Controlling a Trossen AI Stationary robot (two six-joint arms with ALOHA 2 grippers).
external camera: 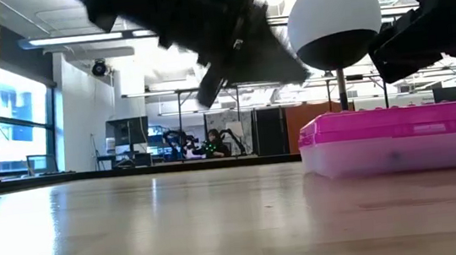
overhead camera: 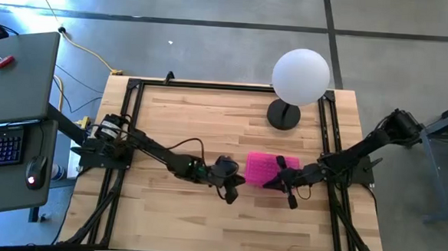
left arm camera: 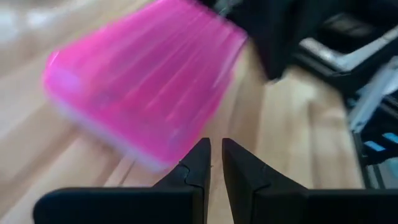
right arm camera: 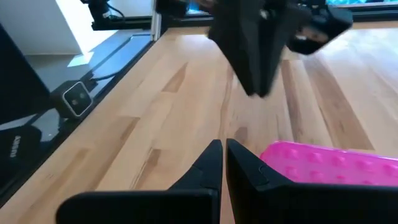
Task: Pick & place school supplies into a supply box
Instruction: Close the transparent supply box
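The supply box (overhead camera: 258, 169), clear with a pink lid, lies shut on the wooden table (overhead camera: 203, 224), right of its middle; it also shows in the low view (external camera: 399, 139). My left gripper (overhead camera: 235, 180) hangs just left of the box and above the table. It points slantwise down at the box (left arm camera: 143, 81), its fingertips (left arm camera: 216, 152) a narrow gap apart with nothing between them. My right gripper (overhead camera: 275, 174) hovers shut over the box's right part (right arm camera: 323, 165); its fingertips (right arm camera: 222, 149) are bare. No school supplies show in any view.
A white globe lamp (overhead camera: 299, 76) on a black foot (overhead camera: 284, 115) stands behind the box at the far right. A black frame (overhead camera: 132, 121) runs along the table's edges. A desk with a laptop and keyboard (overhead camera: 0, 141) stands off the table's left.
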